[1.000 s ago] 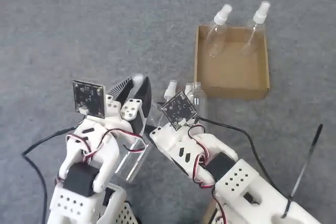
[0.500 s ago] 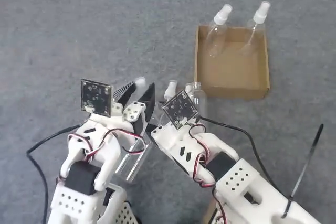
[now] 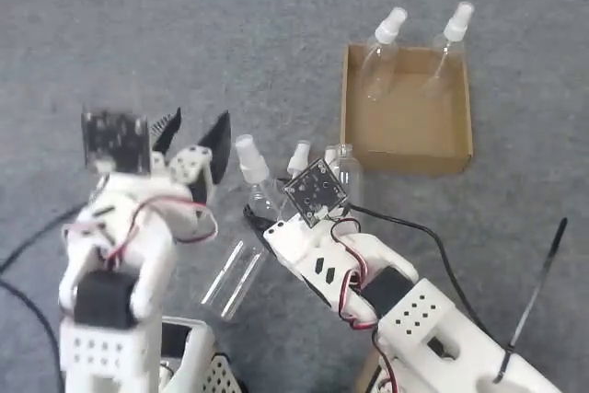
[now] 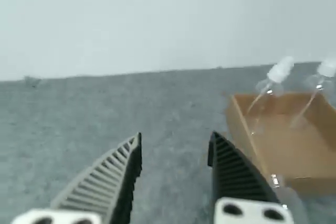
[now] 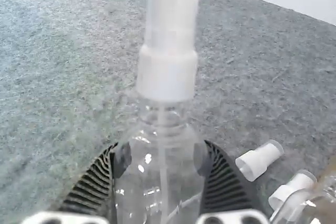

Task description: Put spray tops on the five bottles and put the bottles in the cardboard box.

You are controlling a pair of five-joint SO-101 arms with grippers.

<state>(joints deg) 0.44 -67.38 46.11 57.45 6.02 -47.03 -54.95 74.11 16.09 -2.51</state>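
Right gripper (image 5: pixel 160 150) clamped on bottle (image 5: pixel 157 121), spray top (image 5: pixel 168 51) on, near box (image 3: pixel 405 161). Left gripper (image 4: pixel 176 148) half open, holding nothing. Two capped bottles (image 3: pixel 377 66) lean in box; loose tops (image 5: pixel 259 159) beside held bottle, apparently two.

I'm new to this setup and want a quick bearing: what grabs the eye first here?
The right gripper is shut on a clear bottle with a white spray top, close in front of the arms. Beyond it, a cardboard box holds two capped bottles leaning on its far wall. The left gripper hangs open off to the side.
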